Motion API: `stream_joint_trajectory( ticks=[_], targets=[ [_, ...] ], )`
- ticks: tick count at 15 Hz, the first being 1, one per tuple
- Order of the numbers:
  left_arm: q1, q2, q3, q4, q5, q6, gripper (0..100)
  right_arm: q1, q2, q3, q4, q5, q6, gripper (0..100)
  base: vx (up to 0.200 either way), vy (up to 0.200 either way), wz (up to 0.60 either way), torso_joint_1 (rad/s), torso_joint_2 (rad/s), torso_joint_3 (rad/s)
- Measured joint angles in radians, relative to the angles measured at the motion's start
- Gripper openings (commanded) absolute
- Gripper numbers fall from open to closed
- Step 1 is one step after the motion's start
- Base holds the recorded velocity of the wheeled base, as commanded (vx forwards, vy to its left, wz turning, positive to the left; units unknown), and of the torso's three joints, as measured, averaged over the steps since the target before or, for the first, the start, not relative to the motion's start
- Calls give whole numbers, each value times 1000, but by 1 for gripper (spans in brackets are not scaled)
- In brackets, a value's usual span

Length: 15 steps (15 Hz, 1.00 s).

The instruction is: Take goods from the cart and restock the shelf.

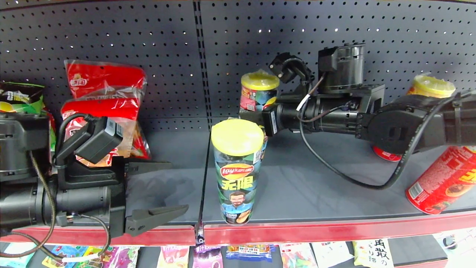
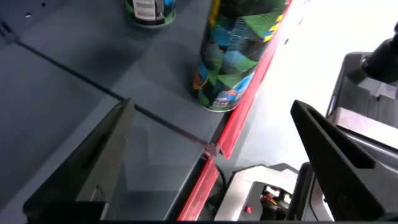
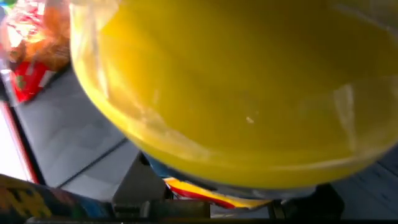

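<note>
Left pincer (image 1: pixel 177 186) spread at the front edge of the shelf (image 1: pixel 316 186), beside the front chip can (image 1: pixel 238 175). Right pincer (image 1: pixel 258 114) at the rear chip can (image 1: pixel 259 89), standing upright on the shelf; it grips the can.

Matte black left arm (image 1: pixel 74 201) and right arm (image 1: pixel 401 123) (looping black cables (image 1: pixel 353 183)); left gripper (image 1: pixel 178 185) with grey wedge fingers (image 1: pixel 156 216); dark grey cylinder (image 1: pixel 349 63) by the right wrist.

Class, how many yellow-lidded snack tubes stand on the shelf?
3: green-patterned tube at the front edge, multicoloured tube behind it, third tube far right, rear. The right arm may hide others.
</note>
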Motion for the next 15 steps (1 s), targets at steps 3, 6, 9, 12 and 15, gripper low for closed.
stream_joint_trajectory(
  ticks=[3,6,9,12,15],
  targets=[
    [7,-5,0,1,0,0,100,8,26,-21,0,1,0,0,0,0,0,0,0,0],
    [7,-7,1,1,0,0,100,9,35,-24,0,1,0,100,0,0,0,0,0,0],
    [7,-7,1,2,0,-1,100,11,34,-18,-1,0,0,100,0,0,0,0,0,0],
    [7,-7,0,1,0,-2,100,12,22,-10,-1,-2,3,100,0,0,0,0,0,0],
    [7,-6,0,1,0,-1,100,16,-23,38,0,-3,3,100,0,0,0,0,0,0]
  ],
)
